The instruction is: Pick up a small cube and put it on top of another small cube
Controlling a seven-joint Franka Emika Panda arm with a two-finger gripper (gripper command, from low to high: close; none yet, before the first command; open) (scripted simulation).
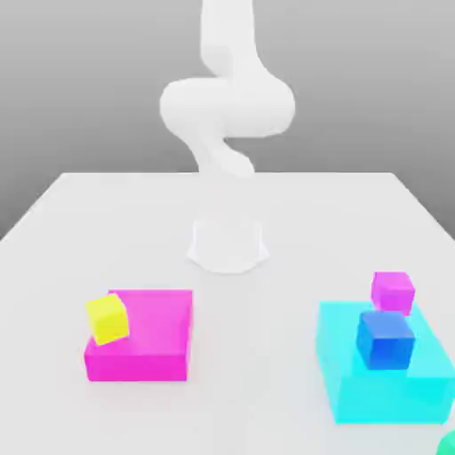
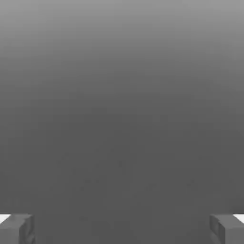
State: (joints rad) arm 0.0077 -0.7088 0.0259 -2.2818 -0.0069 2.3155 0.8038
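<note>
Sitting between four and five o'clock in the exterior view, cut off by the frame edge, the green small cube [image 1: 448, 445] isn't stacked as far as I can tell, so pick, carry and place all look left to do. Outward from it: blue cube [image 1: 385, 341] on the cyan block [image 1: 391, 398] and magenta cube [image 1: 392, 291] by that block's far edge, both near four; yellow cube [image 1: 107, 320] at eight, on the magenta block [image 1: 142, 367]. Gripper [image 2: 122, 229] is spread wide in the hand view, nothing between the fingertips, no contact visible.
</note>
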